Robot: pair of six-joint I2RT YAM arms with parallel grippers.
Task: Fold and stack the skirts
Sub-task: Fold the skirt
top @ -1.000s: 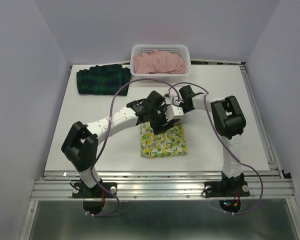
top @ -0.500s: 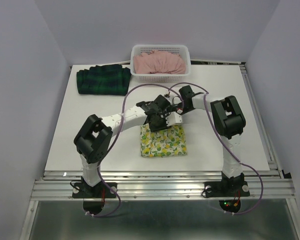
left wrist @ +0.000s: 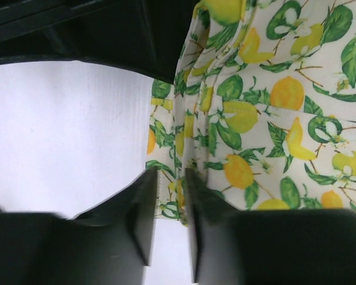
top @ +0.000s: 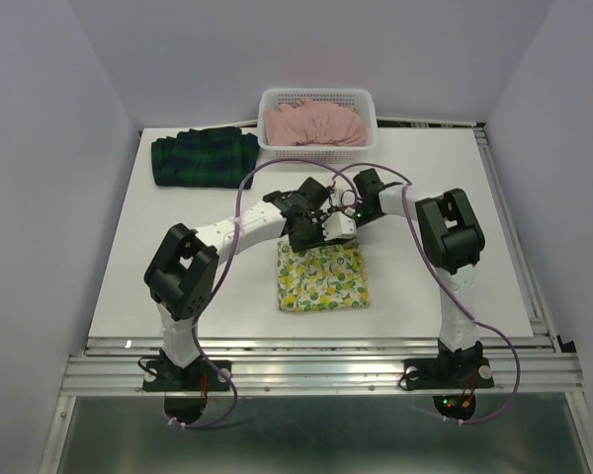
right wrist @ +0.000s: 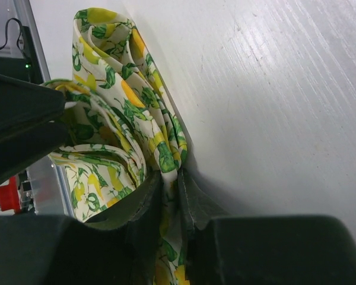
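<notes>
The lemon-print skirt [top: 321, 278] lies folded in a rough square on the table's middle. Both grippers meet at its far edge. My left gripper [top: 314, 233] has its jaws nearly together above the skirt's folded edge [left wrist: 273, 119]. My right gripper [top: 344, 217] is shut on a bunched fold of the same skirt [right wrist: 118, 107], pinched between its fingers [right wrist: 170, 178]. The dark plaid skirt [top: 205, 158] lies folded at the far left. The pink skirt [top: 314, 124] sits crumpled in the basket.
The white lattice basket [top: 316, 94] stands at the table's far edge, centre. The white table [top: 443, 162] has metal rails along its near and right edges. Purple cables loop over both arms.
The left arm has drawn its elbow in and its gripper has shifted slightly toward the far edge of the lemon skirt. The right gripper has hardly moved.
</notes>
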